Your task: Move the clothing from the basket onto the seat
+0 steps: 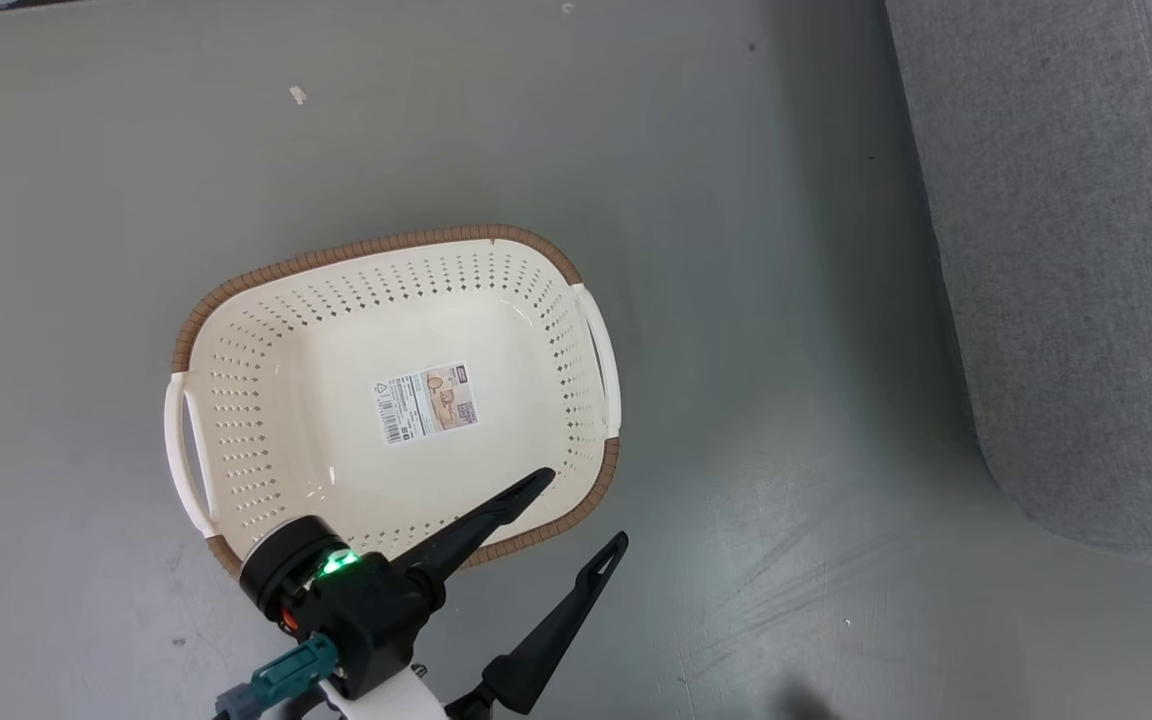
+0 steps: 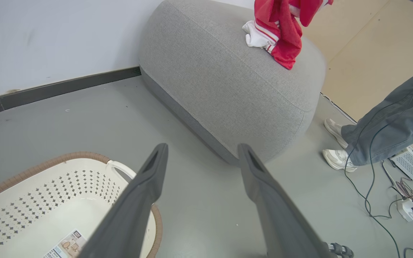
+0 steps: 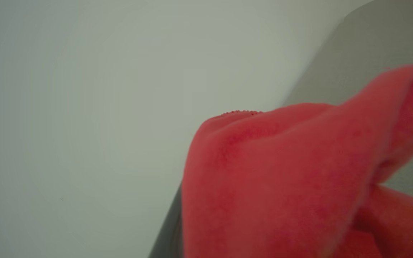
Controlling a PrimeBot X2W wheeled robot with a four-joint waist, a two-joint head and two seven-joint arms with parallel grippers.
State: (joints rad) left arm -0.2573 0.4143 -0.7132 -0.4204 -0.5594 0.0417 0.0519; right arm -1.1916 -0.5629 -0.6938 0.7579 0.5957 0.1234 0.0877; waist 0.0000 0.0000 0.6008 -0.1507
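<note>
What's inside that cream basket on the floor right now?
Just a paper label stuck to the bottom of the basket; no clothes lie in it. The left gripper covers part of the near wall, so that corner is hidden.

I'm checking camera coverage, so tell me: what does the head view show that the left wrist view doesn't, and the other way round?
The head view adds the whole inside of the basket, empty, with both white handles, and the green light on the body of the left gripper. The left wrist view adds red and white clothes on top of the seat, rising past the top edge, a person's legs and pale shoes, cables and the wall. Both share the basket, the grey seat, the floor and the open left gripper.
</note>
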